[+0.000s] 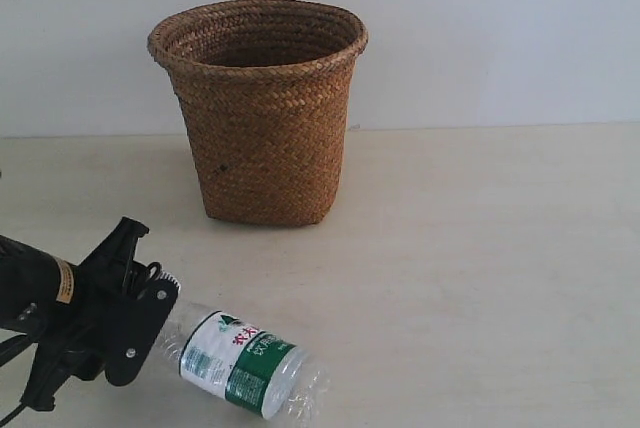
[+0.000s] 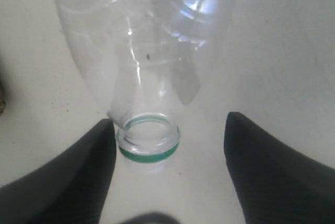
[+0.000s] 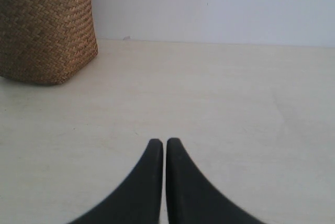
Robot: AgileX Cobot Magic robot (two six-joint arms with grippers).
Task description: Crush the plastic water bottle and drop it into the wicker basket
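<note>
Worktop (image 1: 480,248) scene with two arms. The plastic water bottle (image 1: 245,363) lies on its side near the front-left corner of the worktop, capless, its white-and-green label (image 1: 235,353) facing up and its open neck pointing toward the left edge. The left claw (image 2: 168,122) is spread wide around that neck. In the left wrist view one finger (image 2: 78,177) stands just beside the green neck ring (image 2: 148,154), and whether it touches cannot be told. The other finger is well apart, so the claw has hold of nothing. The wicker basket (image 1: 265,118) stands upright near the back edge, left of the middle and well apart from the bottle. The right claw (image 3: 165,143) has its two fingers pressed together with nothing between them, above bare worktop, with the basket's lower wall off to one side.
</note>
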